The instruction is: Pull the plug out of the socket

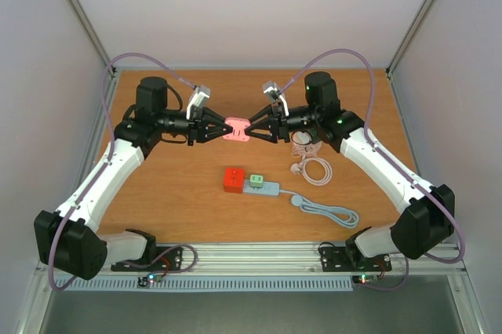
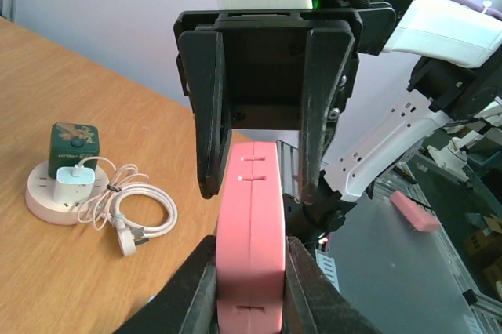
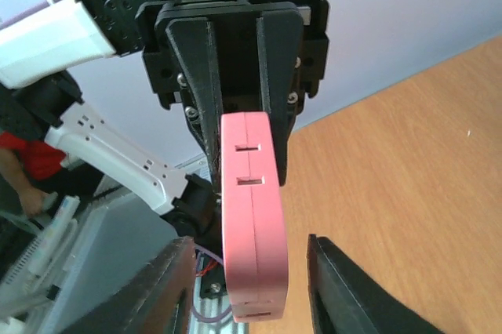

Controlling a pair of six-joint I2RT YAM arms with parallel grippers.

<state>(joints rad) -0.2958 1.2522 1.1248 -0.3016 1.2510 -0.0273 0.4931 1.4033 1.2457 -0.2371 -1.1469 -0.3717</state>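
Pink slotted socket block [image 1: 237, 128] held aloft, horiz., clamped in left pincer [image 1: 223, 128].

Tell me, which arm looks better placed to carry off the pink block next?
Probably the left: the left gripper is clamped shut on the pink block, while the right gripper stands open, clear of it on both sides.

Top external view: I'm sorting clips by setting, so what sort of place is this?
Likely a robot test cell: a brown wooden tabletop boxed in by plain white wall panels, two black-and-white robot arms bolted to a metal rail.
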